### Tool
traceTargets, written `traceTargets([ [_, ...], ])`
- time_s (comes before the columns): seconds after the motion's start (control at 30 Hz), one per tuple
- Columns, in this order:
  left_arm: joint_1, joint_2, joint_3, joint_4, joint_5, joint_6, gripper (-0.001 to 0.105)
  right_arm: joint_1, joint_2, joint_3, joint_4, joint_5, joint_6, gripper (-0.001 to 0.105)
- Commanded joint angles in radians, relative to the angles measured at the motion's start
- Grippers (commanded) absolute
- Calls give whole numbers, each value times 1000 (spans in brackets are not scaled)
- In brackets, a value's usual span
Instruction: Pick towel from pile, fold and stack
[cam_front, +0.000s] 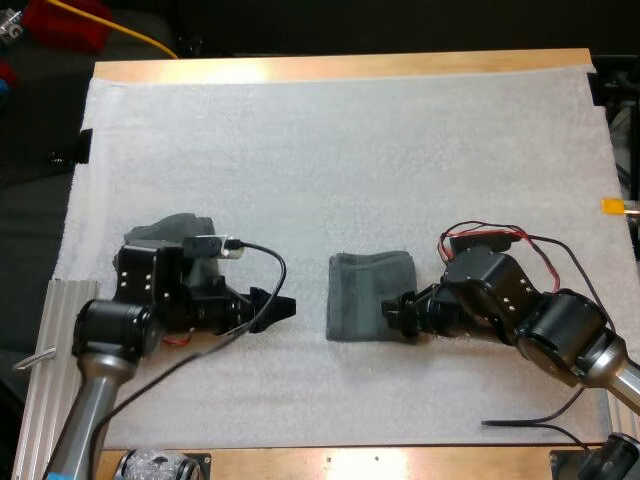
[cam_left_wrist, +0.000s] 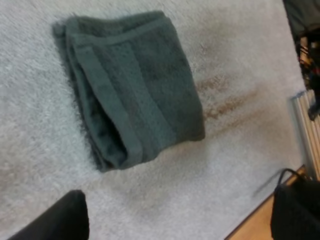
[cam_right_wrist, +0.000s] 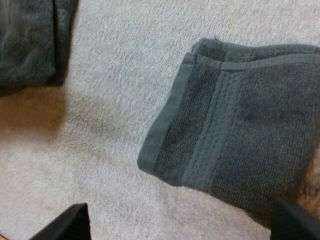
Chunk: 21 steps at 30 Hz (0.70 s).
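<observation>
The folded towel (cam_front: 370, 293) lies flat near the middle of the white mat (cam_front: 350, 150), between the two arms. It is dark grey-green terry, a soft and limp cloth folded into a thick rectangle of several layers. A flat woven band runs along one edge, and a ribbed stripe sits just inside it. It is probably light, it will sag wherever it is unsupported, and the layers can slide apart. A pinch on the top layer alone would likely peel it open. The safer hold is across the whole thickness at the closed fold or at a corner, where the stacked hems give the fingers something firm to grip.

The other towel (cam_front: 175, 232) is a folded stack of the same cloth, right under the left arm and partly hidden by it. A raised ridge or hem on it should catch easily.

The left claw (cam_front: 278, 308) hovers just beside the folded towel's near-left side. Its fingers are spread wide and hold nothing. The right claw (cam_front: 393, 312) is at the towel's right edge, its fingers also apart and gripping nothing. One finger (cam_right_wrist: 295, 220) overlaps the hem in the right wrist view.

The mat is fuzzy and slightly grippy, so the cloth should drag rather than glide across it. The wooden worktop (cam_front: 330, 68) shows beyond the mat.
</observation>
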Motion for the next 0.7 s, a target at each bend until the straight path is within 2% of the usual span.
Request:
traceTargets([
  [0.0,-6,14,0,-8,29,13,73,-1,-5,2,9,4,-13,70],
  [0.23,-6,96,0,-10,46,43,71,-1,-5,2,9,4,-13,70],
  [0.43,-6,161,0,-90,56,58,71,-1,-5,2,9,4,-13,70],
  [0.5,-6,182,0,-134,75,36,71,-1,-5,2,9,4,-13,70],
  [0.67,-6,250,0,-256,132,-91,71,-1,-5,2,9,4,-13,70],
])
